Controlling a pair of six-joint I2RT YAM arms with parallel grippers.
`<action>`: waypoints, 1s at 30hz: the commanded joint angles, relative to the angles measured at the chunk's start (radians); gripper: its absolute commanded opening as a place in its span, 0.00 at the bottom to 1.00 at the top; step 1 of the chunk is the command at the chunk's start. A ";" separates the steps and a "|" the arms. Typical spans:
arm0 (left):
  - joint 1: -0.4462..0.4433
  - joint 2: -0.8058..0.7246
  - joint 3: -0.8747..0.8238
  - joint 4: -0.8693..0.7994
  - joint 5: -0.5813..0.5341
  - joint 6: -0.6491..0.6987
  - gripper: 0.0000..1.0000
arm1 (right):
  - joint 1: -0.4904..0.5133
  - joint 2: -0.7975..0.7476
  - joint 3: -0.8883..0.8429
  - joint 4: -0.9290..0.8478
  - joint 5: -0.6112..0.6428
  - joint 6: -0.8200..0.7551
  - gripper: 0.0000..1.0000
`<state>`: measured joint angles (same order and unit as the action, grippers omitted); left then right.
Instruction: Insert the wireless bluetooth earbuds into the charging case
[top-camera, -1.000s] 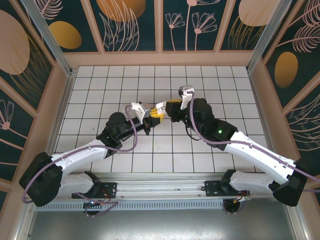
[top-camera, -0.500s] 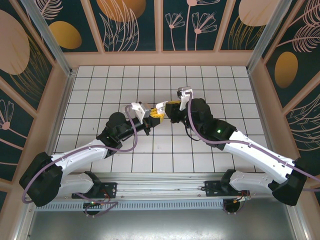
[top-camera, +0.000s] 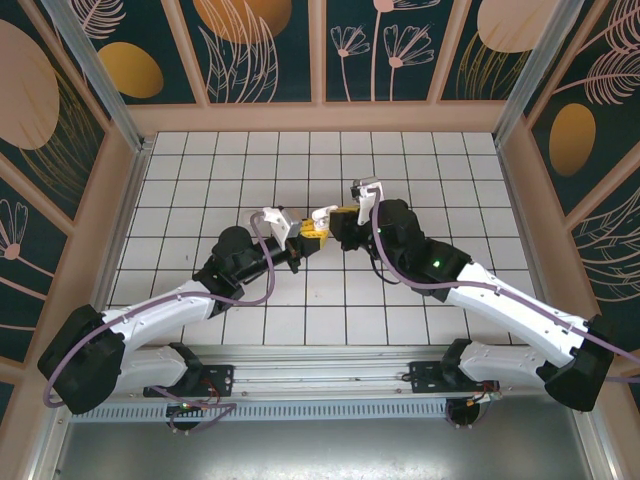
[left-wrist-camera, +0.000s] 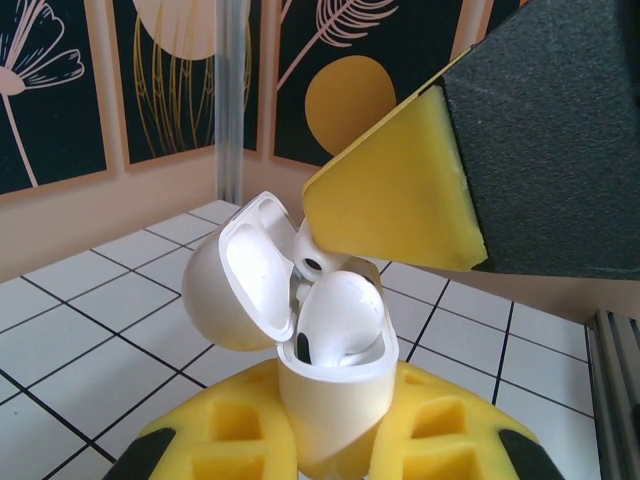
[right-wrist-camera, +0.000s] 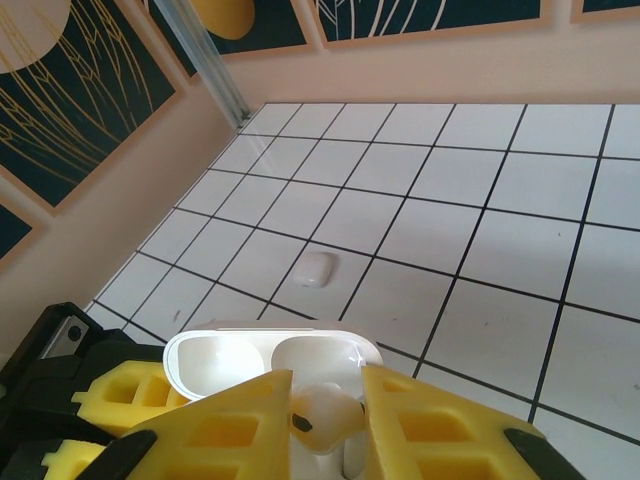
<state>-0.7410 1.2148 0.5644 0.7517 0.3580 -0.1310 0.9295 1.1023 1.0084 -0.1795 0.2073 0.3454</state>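
My left gripper (left-wrist-camera: 335, 445) is shut on the white charging case (left-wrist-camera: 335, 400), which it holds upright with the lid (left-wrist-camera: 240, 270) swung open. One white earbud (left-wrist-camera: 340, 320) sits in the case. A second earbud (right-wrist-camera: 325, 420) is pinched in my right gripper (right-wrist-camera: 325, 415), whose yellow pad (left-wrist-camera: 400, 200) hovers just over the case mouth. That earbud's tip (left-wrist-camera: 312, 258) is at the opening beside the seated one. From above, the left gripper (top-camera: 305, 232) and the right gripper (top-camera: 338, 218) meet at the case (top-camera: 322, 214) over the middle of the tiled floor.
A closed small white case (right-wrist-camera: 315, 268) lies on a tile beyond the grippers. The white tiled floor (top-camera: 200, 180) is bounded by wooden walls (top-camera: 320, 115) and a metal post (right-wrist-camera: 215, 55) at the corner.
The right gripper has edged slightly left toward the case with its earbud. The left gripper has held the case almost still.
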 joint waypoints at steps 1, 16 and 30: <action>-0.003 -0.029 -0.003 0.072 -0.007 0.005 0.00 | 0.005 -0.023 -0.024 -0.020 -0.023 -0.018 0.22; -0.003 -0.047 -0.012 0.080 0.001 0.012 0.00 | 0.005 -0.052 -0.043 -0.022 -0.032 -0.028 0.23; -0.002 -0.057 -0.018 0.072 -0.004 0.011 0.00 | 0.005 -0.065 -0.029 -0.037 -0.046 -0.023 0.30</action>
<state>-0.7464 1.1908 0.5552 0.7559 0.3611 -0.1310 0.9295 1.0630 0.9852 -0.1837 0.1589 0.3363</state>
